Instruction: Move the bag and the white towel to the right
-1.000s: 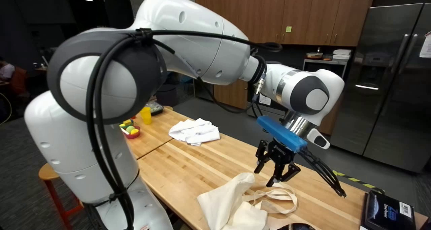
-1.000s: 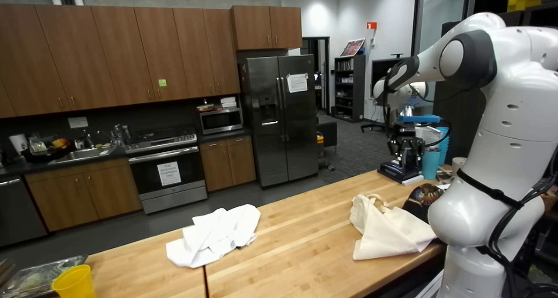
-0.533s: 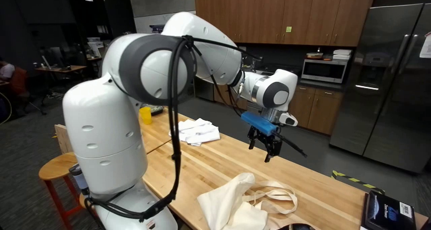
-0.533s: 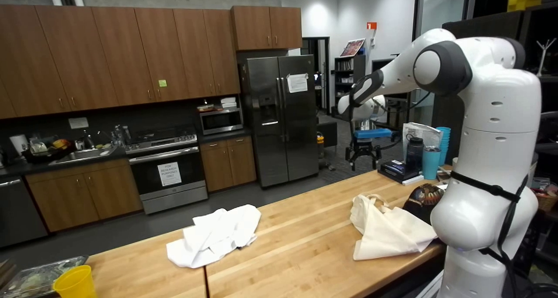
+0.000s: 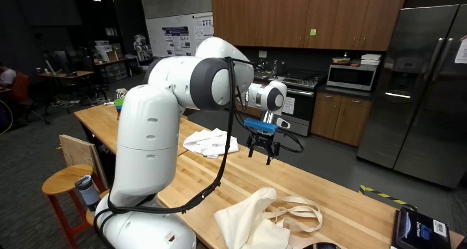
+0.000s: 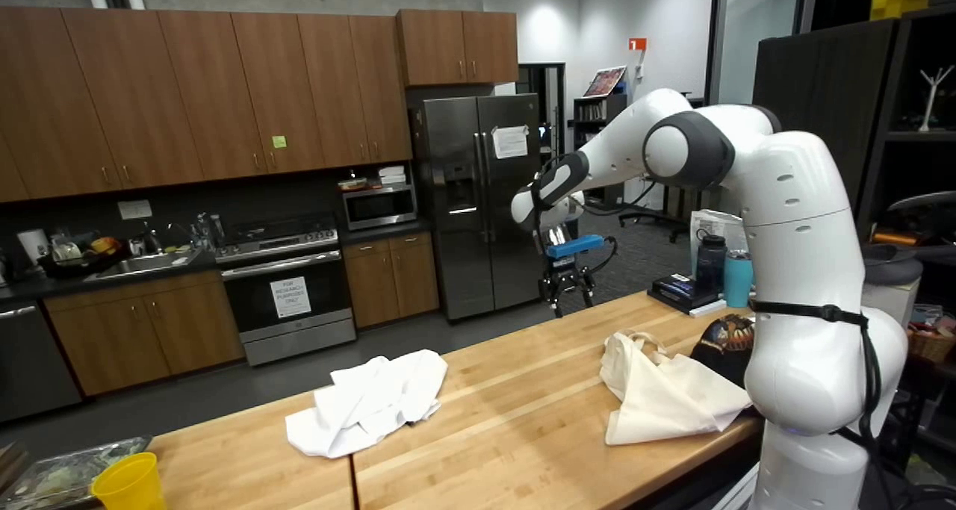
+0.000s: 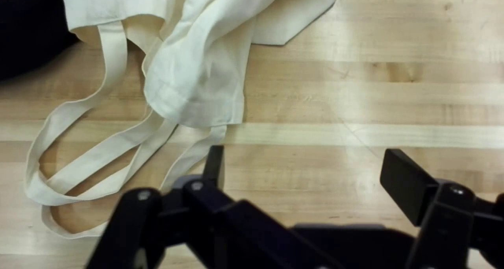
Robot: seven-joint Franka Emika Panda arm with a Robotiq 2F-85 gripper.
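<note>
Empty-handed, you swing your arm [image 5: 146, 143] along the desk [image 6: 485, 450], off the strap end of the bag [image 5: 248, 220] and toward the side where the white towel [image 6: 373, 405] lies, well apart from the bag. The claw [image 5: 259, 158] hangs above the desk, its fingers [image 7: 407, 186] spread with nothing between them; the wrist view shows the bag's loose straps [image 7: 104, 154] unheld. For the task, that likely makes the towel your next pickup, though whether the bag counts as delivered, or must yet be moved, is unclear. A second ago the claw hung past the bag, in front of the black box [image 6: 671, 292] in an exterior view; now it appears there between bag and towel, clear of the box. Its fingers were apart then, too, and neither bag nor towel has shifted on the desk since.
</note>
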